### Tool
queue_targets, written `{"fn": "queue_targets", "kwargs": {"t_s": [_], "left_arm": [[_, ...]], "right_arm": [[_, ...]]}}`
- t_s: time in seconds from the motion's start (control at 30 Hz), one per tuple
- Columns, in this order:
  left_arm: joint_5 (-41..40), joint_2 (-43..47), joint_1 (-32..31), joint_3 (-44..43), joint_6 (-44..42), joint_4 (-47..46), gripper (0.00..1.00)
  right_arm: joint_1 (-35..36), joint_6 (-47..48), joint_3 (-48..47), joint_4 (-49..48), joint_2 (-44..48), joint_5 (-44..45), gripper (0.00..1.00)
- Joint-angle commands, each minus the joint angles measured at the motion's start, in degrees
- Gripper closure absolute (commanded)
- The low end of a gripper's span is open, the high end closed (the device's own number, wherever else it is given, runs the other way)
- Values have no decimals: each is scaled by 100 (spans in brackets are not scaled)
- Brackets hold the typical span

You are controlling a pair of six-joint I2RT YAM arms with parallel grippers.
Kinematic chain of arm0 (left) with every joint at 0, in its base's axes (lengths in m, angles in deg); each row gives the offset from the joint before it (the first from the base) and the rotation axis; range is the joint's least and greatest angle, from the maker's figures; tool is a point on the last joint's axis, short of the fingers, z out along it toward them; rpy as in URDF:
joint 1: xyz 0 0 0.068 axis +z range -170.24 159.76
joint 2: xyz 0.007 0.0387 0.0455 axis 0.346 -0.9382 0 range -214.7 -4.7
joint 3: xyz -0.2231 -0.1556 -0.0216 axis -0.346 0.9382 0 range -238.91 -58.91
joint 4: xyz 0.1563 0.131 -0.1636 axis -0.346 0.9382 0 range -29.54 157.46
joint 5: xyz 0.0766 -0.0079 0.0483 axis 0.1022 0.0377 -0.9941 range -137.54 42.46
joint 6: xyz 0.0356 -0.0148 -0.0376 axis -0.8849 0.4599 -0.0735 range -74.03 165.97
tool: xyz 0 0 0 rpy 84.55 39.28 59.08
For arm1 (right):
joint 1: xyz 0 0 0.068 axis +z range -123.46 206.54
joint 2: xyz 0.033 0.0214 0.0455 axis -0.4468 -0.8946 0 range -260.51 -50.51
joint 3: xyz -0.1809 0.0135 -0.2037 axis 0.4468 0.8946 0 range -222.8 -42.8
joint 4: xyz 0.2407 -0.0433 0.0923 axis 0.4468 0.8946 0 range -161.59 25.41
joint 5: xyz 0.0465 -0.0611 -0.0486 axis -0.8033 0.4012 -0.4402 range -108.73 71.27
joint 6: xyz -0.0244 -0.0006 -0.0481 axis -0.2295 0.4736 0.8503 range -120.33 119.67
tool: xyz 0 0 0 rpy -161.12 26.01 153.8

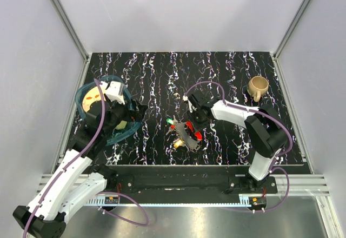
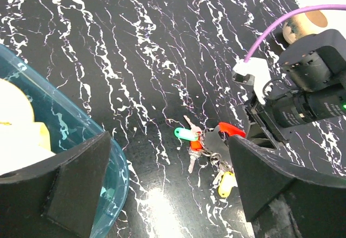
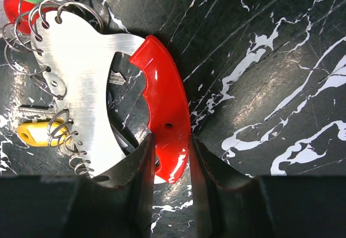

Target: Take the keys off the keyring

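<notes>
The keyring (image 1: 190, 134) with its keys (image 2: 193, 150) lies at the centre of the table (image 1: 140, 75). The right claw (image 3: 170, 143), reaching in from 1 o'clock, is nearly closed and pinches the red piece (image 3: 162, 97). The left claw (image 2: 168, 136), at 9 o'clock, gapes wide and empty above a teal bowl (image 2: 116, 181).

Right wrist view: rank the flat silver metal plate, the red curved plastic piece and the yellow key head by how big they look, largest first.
1. flat silver metal plate
2. red curved plastic piece
3. yellow key head
All three lie at much the same depth, so nearness to the camera should not upset this order.
</notes>
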Motion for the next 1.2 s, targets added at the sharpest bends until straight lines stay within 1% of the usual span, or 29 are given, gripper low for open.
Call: {"fn": "queue_targets", "kwargs": {"t_s": [0.0,0.07,0.1,0.13,0.2,0.27,0.33,0.37,0.43,0.47,0.6,0.67,0.7,0.9,1.17], "left_arm": [[-435,-37,-19,20,-41,118,8],[-523,-195,-19,-120,64,329,9],[-514,-378,-19,-182,82,416,9],[-462,-476,-19,-235,65,557,9],[-487,-791,-10,-498,73,768,9],[-619,-907,-10,-726,108,1137,11],[-594,-847,-2,-771,126,1243,10],[-558,-777,-2,-736,143,1235,10],[-480,-584,-2,-657,196,1165,10],[-444,-522,-2,-553,205,1138,9],[-356,-214,-2,-244,284,884,8],[-356,-100,-2,-113,310,822,7],[-356,-90,-2,-77,319,804,7],[-347,-55,-2,-59,311,804,7],[-400,-73,-2,-33,284,778,7]], "right_arm": [[30,305,36,-121,355,341,73],[39,506,28,-279,487,484,75],[30,568,45,-393,523,710,75],[39,621,71,-629,540,765,75],[39,692,28,-762,480,826,75],[30,876,-25,-894,409,748,74],[39,867,-121,-817,400,528,70],[30,850,-139,-763,417,319,64],[48,850,-113,-649,452,28,59],[48,815,-104,-605,479,-25,54],[65,744,-183,-324,374,-219,45],[126,744,-236,-271,251,-88,44],[135,596,-280,-218,198,52,44],[144,551,-412,-174,-145,272,45],[153,516,-438,-183,-330,352,55]]}}
